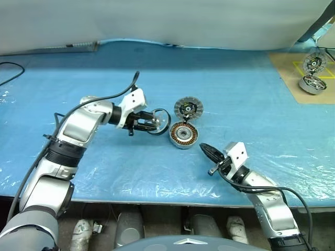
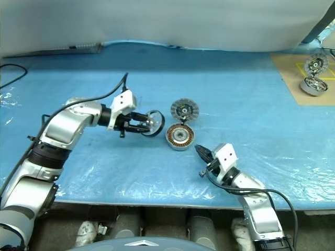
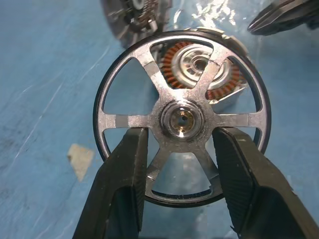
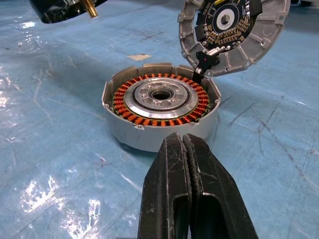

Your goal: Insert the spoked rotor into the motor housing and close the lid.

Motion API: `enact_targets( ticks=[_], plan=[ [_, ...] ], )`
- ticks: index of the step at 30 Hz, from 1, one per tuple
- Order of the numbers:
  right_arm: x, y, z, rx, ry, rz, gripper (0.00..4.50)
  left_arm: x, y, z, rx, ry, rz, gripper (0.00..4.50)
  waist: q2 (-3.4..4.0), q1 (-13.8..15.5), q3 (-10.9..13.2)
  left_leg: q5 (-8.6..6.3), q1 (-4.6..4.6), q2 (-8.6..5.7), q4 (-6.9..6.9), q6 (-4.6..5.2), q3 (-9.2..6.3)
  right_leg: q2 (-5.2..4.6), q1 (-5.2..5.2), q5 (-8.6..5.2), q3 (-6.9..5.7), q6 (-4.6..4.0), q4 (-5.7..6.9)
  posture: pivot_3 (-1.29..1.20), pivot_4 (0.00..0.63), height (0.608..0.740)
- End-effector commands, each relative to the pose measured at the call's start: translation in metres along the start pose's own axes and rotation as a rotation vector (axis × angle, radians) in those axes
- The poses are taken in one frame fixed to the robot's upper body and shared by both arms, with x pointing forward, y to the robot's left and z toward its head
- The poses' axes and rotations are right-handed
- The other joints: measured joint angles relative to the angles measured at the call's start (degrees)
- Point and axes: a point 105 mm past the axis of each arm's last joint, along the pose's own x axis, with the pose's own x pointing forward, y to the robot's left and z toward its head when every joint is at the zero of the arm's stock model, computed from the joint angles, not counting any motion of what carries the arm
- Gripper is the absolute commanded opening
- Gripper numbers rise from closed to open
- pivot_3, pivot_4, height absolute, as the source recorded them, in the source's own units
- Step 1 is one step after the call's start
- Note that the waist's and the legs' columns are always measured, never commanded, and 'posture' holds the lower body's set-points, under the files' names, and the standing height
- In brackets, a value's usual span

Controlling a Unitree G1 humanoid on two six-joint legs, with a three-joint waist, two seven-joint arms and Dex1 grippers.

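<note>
The left gripper [image 1: 152,123] is holding the rotor [image 3: 182,119] clamped between its fingers [image 3: 119,189], lifted above the blue mat [image 1: 235,94] just left of the housing [image 1: 183,134]. The housing is sitting on the mat, and its lid [image 1: 188,108] is standing open behind it. The right gripper [image 4: 185,164] is resting with fingers pressed together near the housing, not touching it.
</note>
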Motion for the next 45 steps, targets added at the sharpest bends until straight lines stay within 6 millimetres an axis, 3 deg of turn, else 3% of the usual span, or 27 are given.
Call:
enact_targets(
  ticks=[1,7,20,33,45],
  plan=[
    [0.004,0.004,0.007,-0.002,-0.053,0.013,0.00,0.011,-0.007,0.017,0.078,-0.012,-0.061,1.67,0.00,-0.05,0.00,0.00,0.00,0.00,0.00,0.00,0.00,0.00,0.00,0.00,0.00,0.00,0.00,0.00,0.150,0.740],
    [0.009,0.003,0.005,0.030,-0.073,-0.002,0.00,0.037,-0.006,0.025,0.107,-0.002,-0.088,1.67,0.00,-0.08,0.00,0.00,-0.02,-0.03,0.05,0.00,0.00,-0.01,0.00,0.00,0.01,0.00,0.01,0.00,0.150,0.740],
    [0.012,0.004,0.002,0.020,-0.058,0.006,0.00,0.069,-0.008,0.037,0.202,0.009,-0.138,1.67,0.00,-0.07,0.00,0.01,-0.04,-0.03,0.08,0.01,-0.01,0.01,0.01,0.01,0.01,0.01,0.03,0.00,0.150,0.740],
    [0.009,0.003,-0.001,0.015,-0.047,-0.007,0.00,0.078,-0.008,0.018,0.217,0.053,-0.160,1.67,-0.01,-0.03,0.01,0.01,-0.05,-0.03,0.08,0.02,-0.02,0.00,0.01,0.01,0.01,0.01,0.02,0.00,0.150,0.740],
    [0.007,0.001,-0.002,0.009,-0.034,-0.015,0.00,0.084,-0.006,0.017,0.217,0.052,-0.150,1.67,-0.01,0.00,0.01,0.01,-0.04,-0.03,0.08,0.02,-0.02,0.00,0.01,0.01,0.01,0.00,0.02,0.00,0.150,0.740]
  ],
)
